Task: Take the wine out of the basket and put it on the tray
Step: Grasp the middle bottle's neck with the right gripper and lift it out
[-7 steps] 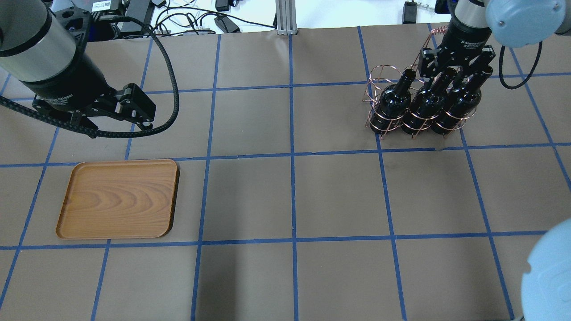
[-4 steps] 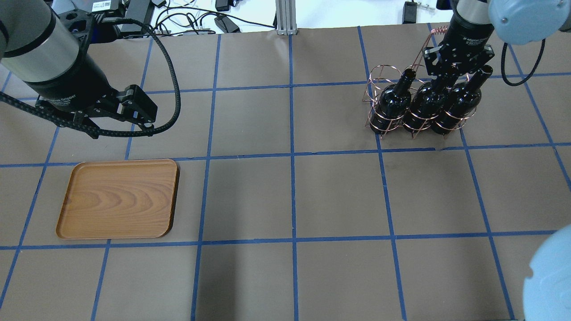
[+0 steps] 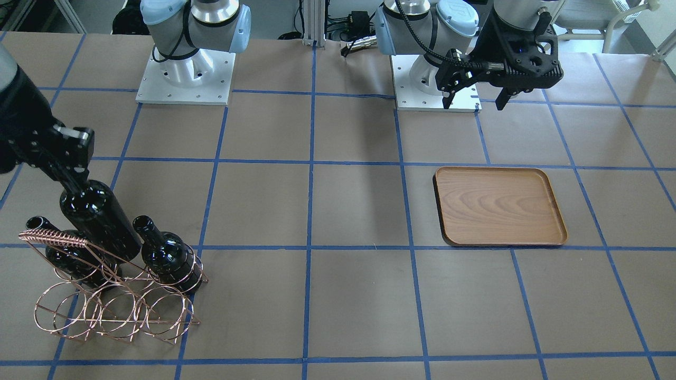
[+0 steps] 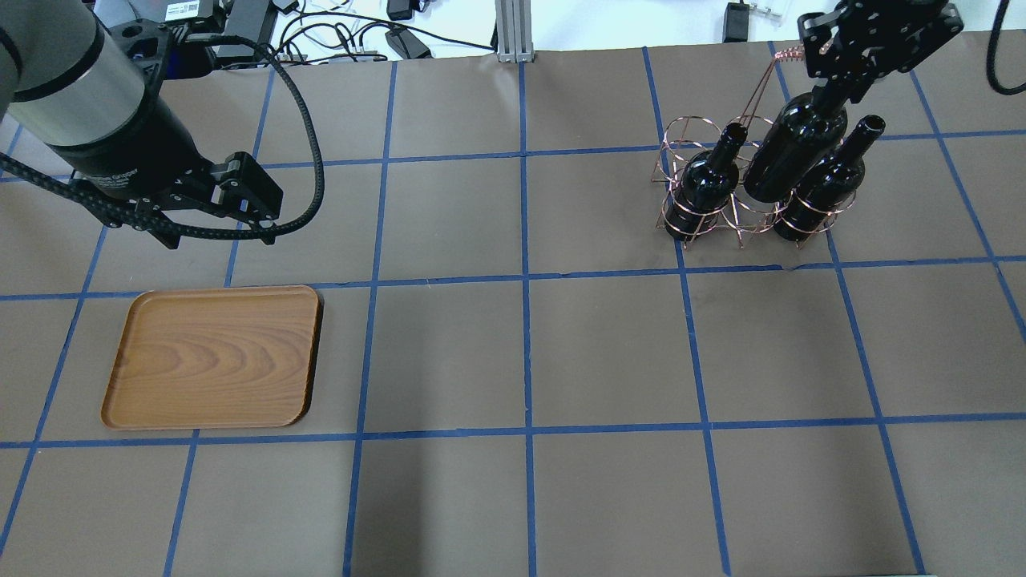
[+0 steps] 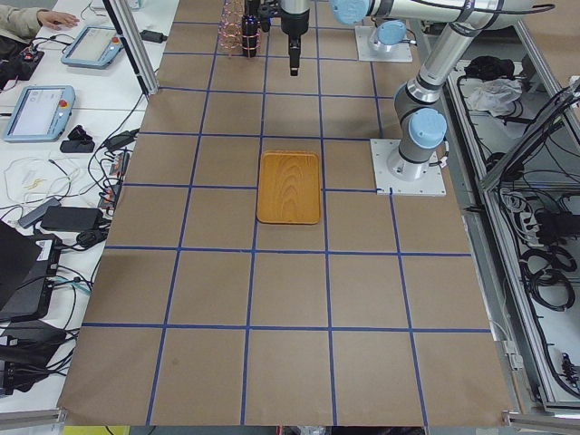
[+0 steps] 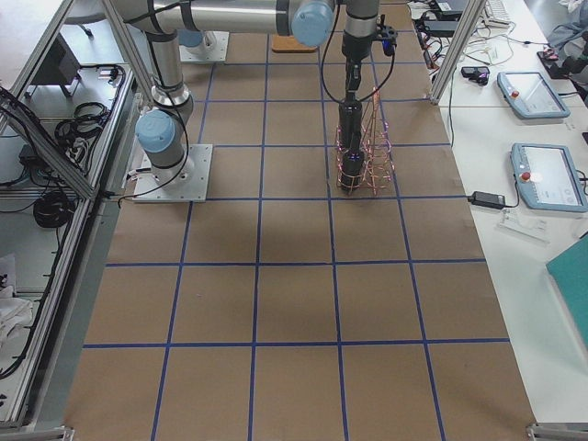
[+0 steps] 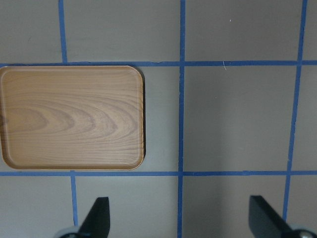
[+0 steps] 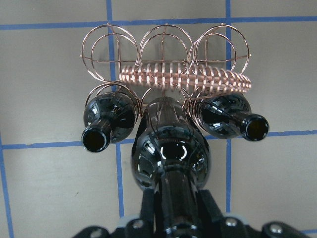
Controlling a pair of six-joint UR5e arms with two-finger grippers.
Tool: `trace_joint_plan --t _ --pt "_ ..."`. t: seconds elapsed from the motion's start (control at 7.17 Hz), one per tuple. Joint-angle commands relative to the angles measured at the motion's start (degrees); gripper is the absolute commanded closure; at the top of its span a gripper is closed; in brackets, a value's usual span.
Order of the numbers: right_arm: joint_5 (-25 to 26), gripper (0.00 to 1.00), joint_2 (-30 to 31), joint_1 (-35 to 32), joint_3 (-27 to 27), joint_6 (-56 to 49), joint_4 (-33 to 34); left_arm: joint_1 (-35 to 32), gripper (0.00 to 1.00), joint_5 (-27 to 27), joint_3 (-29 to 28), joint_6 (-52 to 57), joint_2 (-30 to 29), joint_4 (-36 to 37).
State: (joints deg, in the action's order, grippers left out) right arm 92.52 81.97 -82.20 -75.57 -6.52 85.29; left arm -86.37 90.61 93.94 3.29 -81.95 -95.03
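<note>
Over basket (image 8: 198, 77): copper wire hoops; glossy black wine (image 4: 793, 156) raised.
Right gripper (image 4: 832, 88): clamped on neck.
Left gripper (image 7: 179, 210): spread wide, empty.
Tray (image 4: 212, 357): grained wood.

Right gripper (image 4: 838, 88) holds the neck of the glossy near-black glass wine bottle (image 4: 789, 152) between its fingers. Its own wrist camera cuts those fingers off at the bottom edge, and the bottle's shoulders block its base there. Is the base clear of the copper-coloured wire basket of round hoops (image 8: 188, 77)? Cannot tell.

From the front, the coiled handle and the held bottle cover much of a second dark glass bottle (image 3: 38, 225).

The left wrist view catches only the left gripper's (image 7: 181, 220) two fingertips (image 7: 99, 218), clipped at the bottom.

From the left end, basket and bottles are too small to separate. From the right end, the flat brown wooden tray (image 6: 292, 43) is a sliver behind the near arm.
</note>
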Motion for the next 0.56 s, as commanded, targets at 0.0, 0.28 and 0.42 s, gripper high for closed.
trace_joint_plan --t 0.0,0.28,0.42 --pt "1.34 0.72 3.1 -2.59 -0.35 2.03 -7.92 0.06 0.0 -0.16 0.37 0.22 0.3 -0.42" --pt "0.82 0.72 6.51 -9.95 -10.77 13.73 -5.51 1.72 0.0 0.62 0.54 1.7 0.3 -0.59" --pt "0.56 0.72 6.36 -15.65 -14.04 23.56 0.78 2.86 0.0 0.62 0.37 1.89 0.47 -0.77"
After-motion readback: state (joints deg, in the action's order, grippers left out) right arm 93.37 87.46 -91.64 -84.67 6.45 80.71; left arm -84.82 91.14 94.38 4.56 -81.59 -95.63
